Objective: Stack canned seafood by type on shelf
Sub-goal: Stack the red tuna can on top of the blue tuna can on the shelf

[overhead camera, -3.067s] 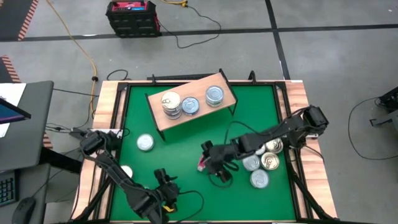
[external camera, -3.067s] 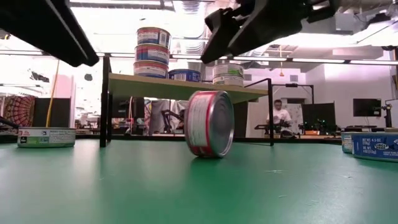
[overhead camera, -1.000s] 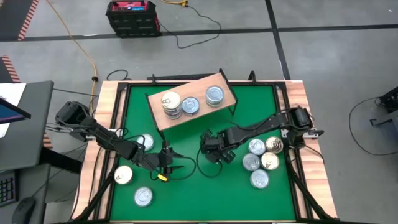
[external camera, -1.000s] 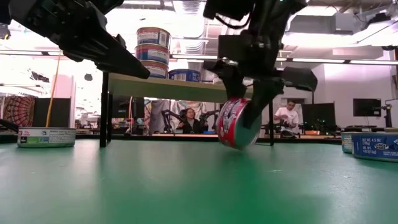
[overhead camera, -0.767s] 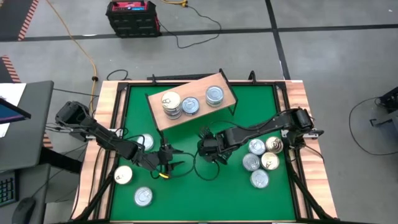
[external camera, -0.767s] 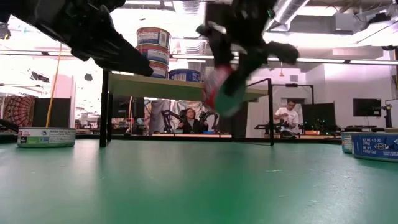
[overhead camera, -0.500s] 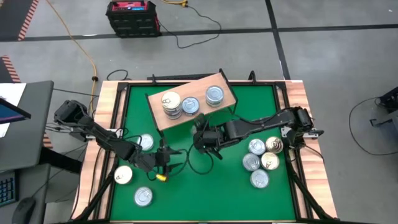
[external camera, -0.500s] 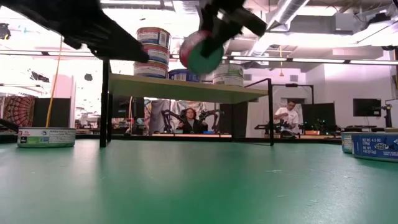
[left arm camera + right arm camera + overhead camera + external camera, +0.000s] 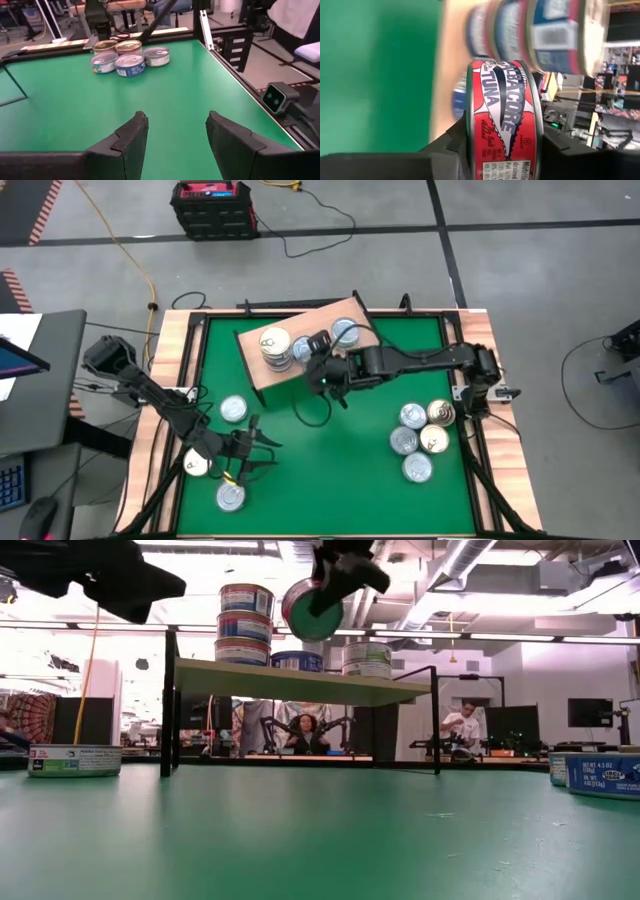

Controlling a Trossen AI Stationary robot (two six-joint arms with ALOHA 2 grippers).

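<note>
My right gripper [image 9: 318, 368] is shut on a red-labelled tuna can [image 9: 502, 120] and holds it in the air at the near edge of the light-wood shelf [image 9: 364, 314]; the low view shows the can [image 9: 312, 608] above the board [image 9: 300, 682]. On the shelf stand a cream-topped stack [image 9: 275, 345], a single can [image 9: 344, 332] and one can [image 9: 303, 346] partly hidden by the gripper. My left gripper [image 9: 258, 450] hovers open over the table's near left part, close to loose cans [image 9: 231, 497]. Its fingers hold nothing [image 9: 177, 135]. My right gripper pinches the red tuna can between its two fingers [image 9: 451, 145], one on each flat face, so the side label [image 9: 496, 100] faces the wrist camera. The arm reaches in from the table's right. The can is on edge, lifted clear, above shelf height.
Several loose cans cluster near the table's right edge [image 9: 420, 430], also visible in the left wrist view [image 9: 130, 57]. Three more lie on the left: [image 9: 233, 409], [image 9: 197, 463] and the near one. The green table has a raised wooden rim [image 9: 172, 370]. People sit in the room beyond.
My right gripper has raised the red can off the table, where it stood on edge, and carried it up and toward the far left to the shelf's near edge. My left gripper has risen and moved a little toward the table's far side.
</note>
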